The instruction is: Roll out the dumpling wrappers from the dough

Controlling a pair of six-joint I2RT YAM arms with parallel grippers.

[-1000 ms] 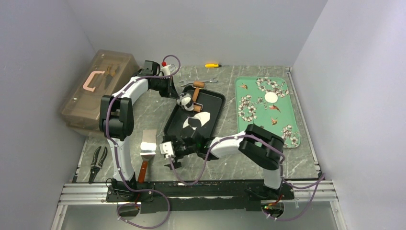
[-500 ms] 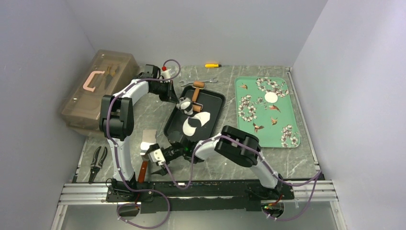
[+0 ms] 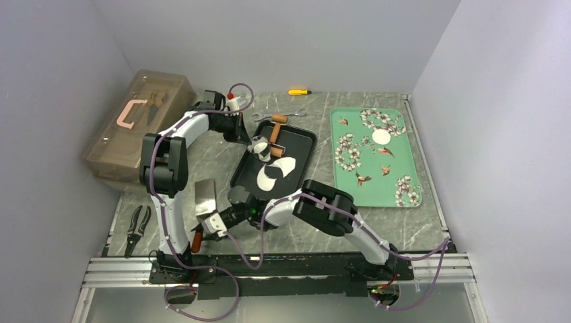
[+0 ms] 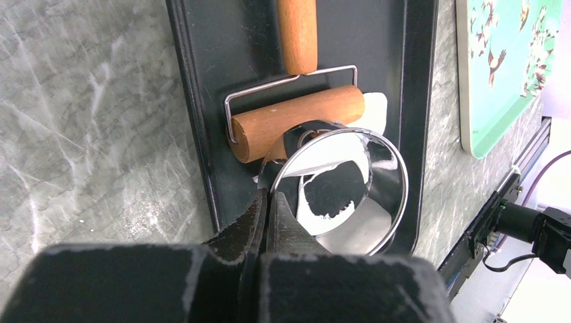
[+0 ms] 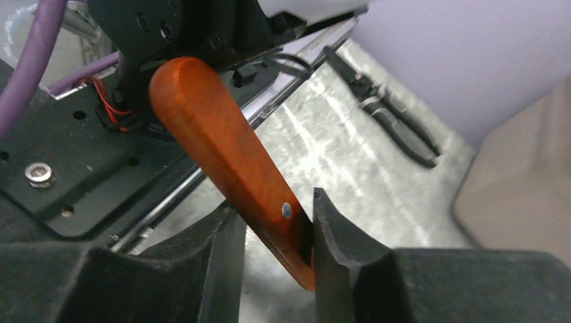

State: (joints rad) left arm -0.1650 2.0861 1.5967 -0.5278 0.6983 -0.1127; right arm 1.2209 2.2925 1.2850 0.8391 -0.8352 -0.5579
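Note:
The dough (image 3: 275,171) lies as a flat white sheet with round cut-outs in the black tray (image 3: 306,145). One round dumpling wrapper (image 3: 381,137) rests on the green floral tray (image 3: 377,182). A wooden roller (image 3: 276,131) lies in the black tray's far end, its barrel (image 4: 296,118) against the dough (image 4: 374,111). My left gripper (image 4: 269,195) is shut on the rim of a shiny metal ring cutter (image 4: 387,158) over the dough. My right gripper (image 5: 275,202) is shut on the orange-brown wooden handle (image 5: 215,134) of a flat metal scraper (image 3: 205,195), left of the tray.
Black pliers (image 3: 138,225) lie at the near left, also visible in the right wrist view (image 5: 397,121). A translucent brown toolbox (image 3: 138,124) stands at the far left. A wrench (image 3: 279,114) and a yellow screwdriver (image 3: 299,91) lie behind the black tray.
My right gripper swung left from the tray's near corner to the scraper handle and closed on it; the scraper blade shifted. The left arm with the ring cutter barely moved.

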